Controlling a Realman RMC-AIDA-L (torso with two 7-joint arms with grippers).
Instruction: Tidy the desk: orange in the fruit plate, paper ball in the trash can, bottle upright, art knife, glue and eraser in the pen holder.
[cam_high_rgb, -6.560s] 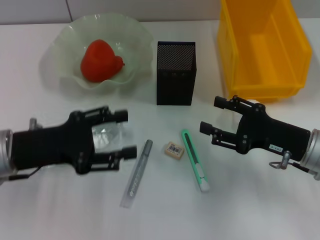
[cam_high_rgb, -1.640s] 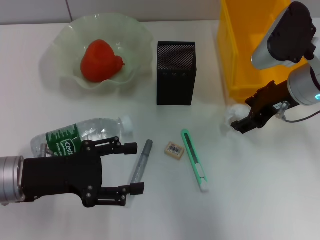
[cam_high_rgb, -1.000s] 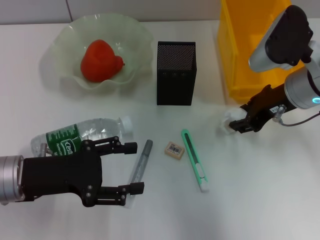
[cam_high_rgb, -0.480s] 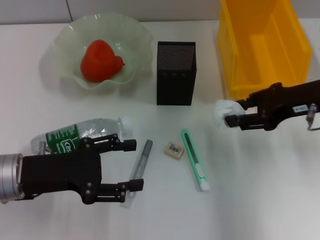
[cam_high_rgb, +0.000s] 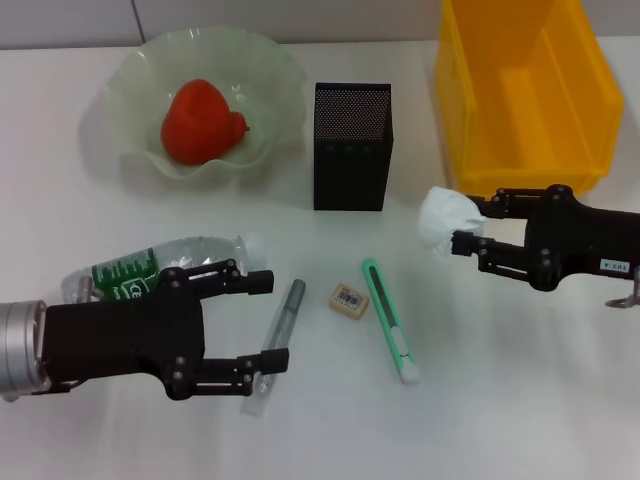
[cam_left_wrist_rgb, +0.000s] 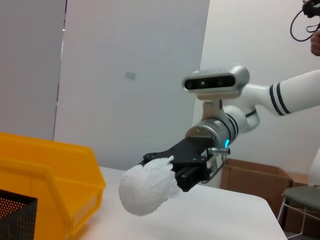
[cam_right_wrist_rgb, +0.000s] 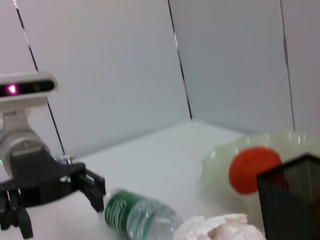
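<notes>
Right gripper (cam_high_rgb: 468, 224) clamped; left gripper (cam_high_rgb: 268, 321) fingers spread.

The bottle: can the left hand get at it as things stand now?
Probably yes. The left hand is open and right beside the lying bottle, with nothing between them; only the glue lies near its fingertips.

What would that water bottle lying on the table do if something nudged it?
The bottle lies on its side on the desk, and its round body would probably roll if pushed sideways. It looks clear and mostly empty, so likely light and easily shifted. The left gripper hovers open just in front of it; thin plastic may dent when squeezed.
</notes>
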